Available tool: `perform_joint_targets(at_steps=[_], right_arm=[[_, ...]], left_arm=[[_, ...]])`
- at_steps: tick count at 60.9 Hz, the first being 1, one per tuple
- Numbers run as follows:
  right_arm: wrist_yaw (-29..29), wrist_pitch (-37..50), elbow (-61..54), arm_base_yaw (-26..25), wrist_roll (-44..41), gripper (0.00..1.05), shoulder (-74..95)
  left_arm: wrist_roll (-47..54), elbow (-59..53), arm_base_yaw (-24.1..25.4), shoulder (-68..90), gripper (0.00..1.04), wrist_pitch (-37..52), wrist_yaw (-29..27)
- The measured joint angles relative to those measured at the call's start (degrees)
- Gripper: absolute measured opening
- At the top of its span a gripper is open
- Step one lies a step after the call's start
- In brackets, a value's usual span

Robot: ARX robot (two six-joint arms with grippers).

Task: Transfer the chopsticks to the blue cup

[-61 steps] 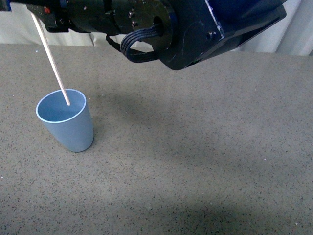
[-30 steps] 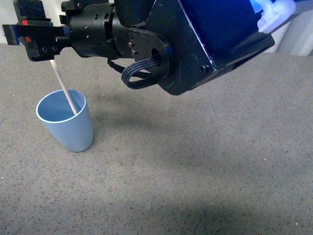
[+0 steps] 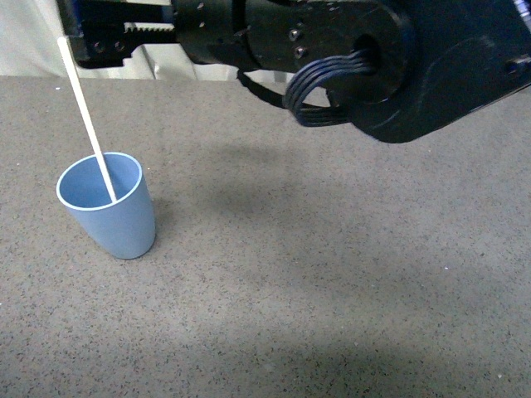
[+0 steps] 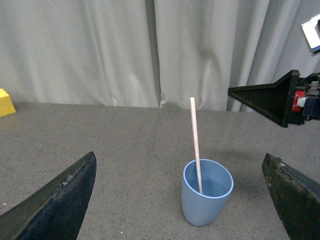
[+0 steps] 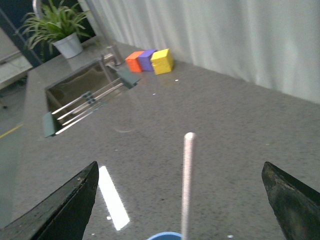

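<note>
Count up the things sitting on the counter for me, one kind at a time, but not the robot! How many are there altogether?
Blue cup: 1
Chopstick: 1
Toy blocks: 3 (orange block, purple block, yellow block)
Potted plant: 1
Total: 6

You have soft, even, fairly bright light from overhead in every view, a broad soft-edged shadow on the table right of the blue cup, a white streak of glare on the table in the right wrist view, and there the chopsticks look blurred.
</note>
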Motion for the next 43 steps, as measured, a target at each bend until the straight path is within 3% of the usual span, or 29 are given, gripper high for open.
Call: perform_joint_targets(at_steps=[3, 8, 12, 14, 20, 35, 43], right_arm=[[3.98, 2.05, -2.27, -1.29, -1.29, 0.95, -1.31], [25.94, 11.32, -8.96, -3.13, -6.43, 0.82, -4.13], [38.99, 16.57, -16.98, -6.21, -9.46, 0.7, -8.87], [41.88, 17.9, -20.22, -7.61, -10.25, 0.64, -11.19], [41.64, 20.44, -28.92, -11.69, -11.45, 0.48, -17.88], [34.01, 21.92, -46.86, -18.21, -12.59, 0.0, -32.0], [31.1, 21.11, -51.82, -20.59, -12.68, 0.01, -38.27]], left_arm=[[0.0, 0.0, 0.0, 0.0, 0.98, 0.0, 0.0], [0.0, 0.0, 0.0, 0.0, 0.98, 0.0, 0.11], [0.0, 0.0, 0.0, 0.0, 0.98, 0.0, -0.13], [-0.02, 0.0, 0.0, 0.0, 0.98, 0.0, -0.11], [0.0, 0.0, 0.0, 0.0, 0.98, 0.0, -0.13], [0.0, 0.0, 0.0, 0.0, 0.98, 0.0, -0.09], [0.0, 0.0, 0.0, 0.0, 0.98, 0.0, -0.04]])
